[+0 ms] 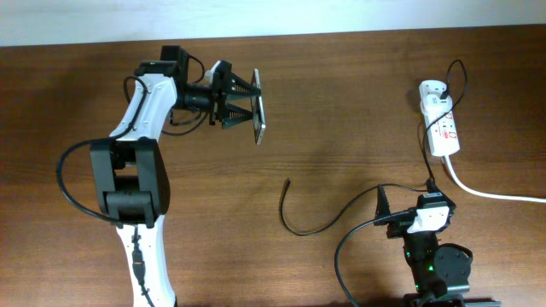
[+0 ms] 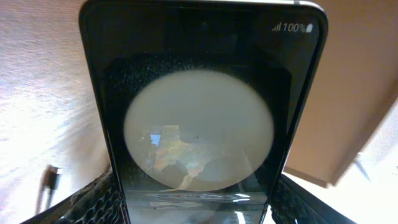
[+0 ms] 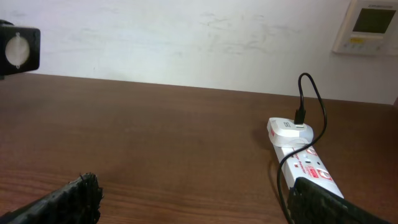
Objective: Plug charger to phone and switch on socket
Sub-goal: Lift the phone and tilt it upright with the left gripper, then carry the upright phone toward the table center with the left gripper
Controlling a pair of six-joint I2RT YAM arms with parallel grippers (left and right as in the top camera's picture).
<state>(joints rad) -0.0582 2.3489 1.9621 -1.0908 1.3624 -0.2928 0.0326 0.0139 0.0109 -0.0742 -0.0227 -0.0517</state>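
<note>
Left hand (image 1: 243,104) clamped on the phone (image 1: 259,109), holding it edge-up over the bench just left of centre, screen lit. Right hand (image 3: 199,202) wide open and empty, near right. Charger (image 3: 287,129) adapter sits in the socket (image 1: 445,132) far right; cable lies on the bench, plug tip free mid-bench, well apart from the phone

Glossy black glass phone (image 2: 199,68), smooth white plastic socket (image 1: 443,130), dark wood table (image 1: 341,94) — faintly grained, satin sheen
</note>
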